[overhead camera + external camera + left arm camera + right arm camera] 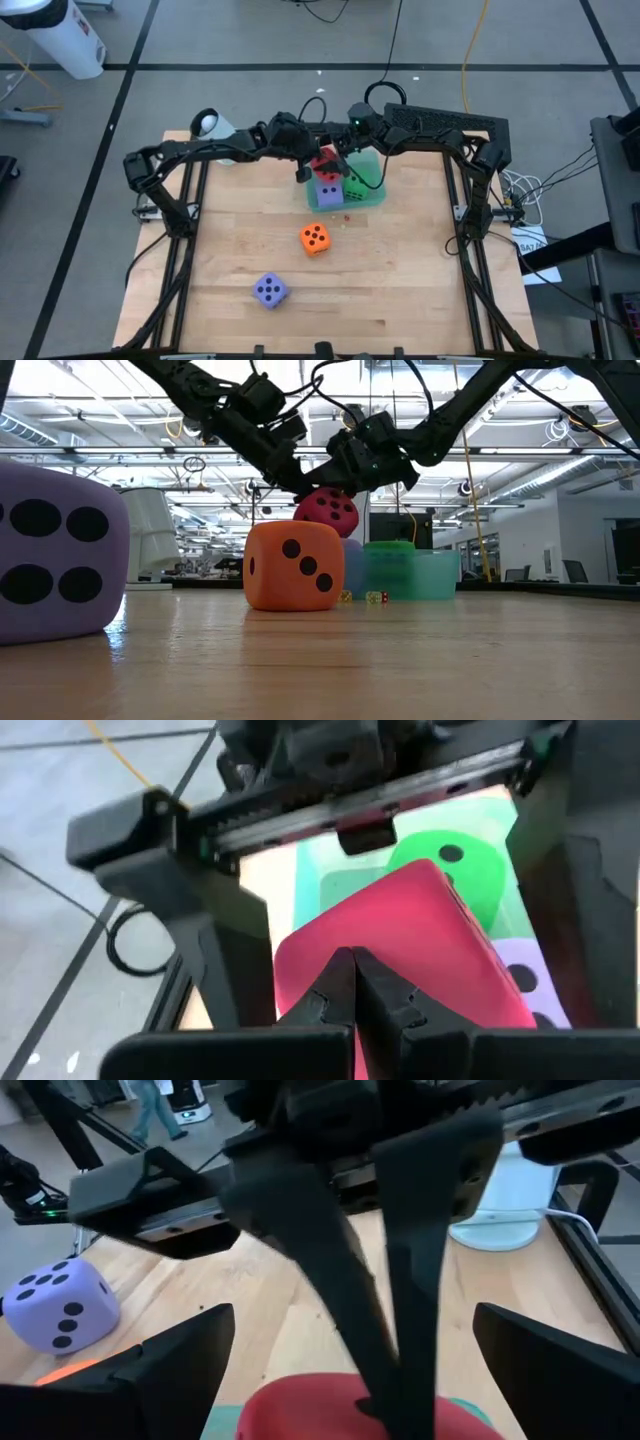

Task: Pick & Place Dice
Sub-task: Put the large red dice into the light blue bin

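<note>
I am pinching the red die (400,960) by a fold of its soft skin in my left gripper (355,982), above the teal tray (372,192). It looks light and squashy. My right gripper (355,1380) is straddling it, jaws wide.

Both arms reaching inward over the table's far middle, left gripper (308,168) angled down with fingers pinched together, right gripper (345,160) facing it, fingers spread wide
</note>
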Motion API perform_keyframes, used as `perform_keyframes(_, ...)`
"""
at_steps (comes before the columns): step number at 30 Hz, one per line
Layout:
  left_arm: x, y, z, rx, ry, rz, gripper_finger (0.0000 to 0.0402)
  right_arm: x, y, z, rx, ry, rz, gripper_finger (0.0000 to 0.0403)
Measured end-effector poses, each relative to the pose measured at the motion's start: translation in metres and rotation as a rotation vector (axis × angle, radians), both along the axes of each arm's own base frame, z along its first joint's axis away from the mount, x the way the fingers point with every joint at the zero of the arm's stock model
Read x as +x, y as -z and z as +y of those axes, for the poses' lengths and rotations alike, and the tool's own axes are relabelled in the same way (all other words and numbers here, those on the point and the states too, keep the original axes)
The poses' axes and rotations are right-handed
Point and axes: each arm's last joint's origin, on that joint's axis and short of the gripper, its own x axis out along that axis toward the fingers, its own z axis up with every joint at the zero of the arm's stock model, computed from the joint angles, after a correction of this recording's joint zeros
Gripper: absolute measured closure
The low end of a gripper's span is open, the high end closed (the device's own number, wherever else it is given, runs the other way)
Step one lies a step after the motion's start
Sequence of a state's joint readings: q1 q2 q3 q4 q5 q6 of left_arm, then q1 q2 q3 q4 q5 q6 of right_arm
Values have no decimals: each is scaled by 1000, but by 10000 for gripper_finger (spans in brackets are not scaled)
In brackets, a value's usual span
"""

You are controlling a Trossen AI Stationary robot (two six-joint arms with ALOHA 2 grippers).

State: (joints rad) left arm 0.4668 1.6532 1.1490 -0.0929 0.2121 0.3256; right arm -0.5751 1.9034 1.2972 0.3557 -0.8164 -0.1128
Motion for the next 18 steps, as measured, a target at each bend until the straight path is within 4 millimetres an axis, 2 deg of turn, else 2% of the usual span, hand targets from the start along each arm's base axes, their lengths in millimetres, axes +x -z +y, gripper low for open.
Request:
perform_keyframes(14,-2,3,2,-12,-43,36,401,1,0,-2,-27,79,14,3)
perform_keyframes(18,-6,-3,3,-1,-60,25,401,1,0,-2,-12,83,18,3)
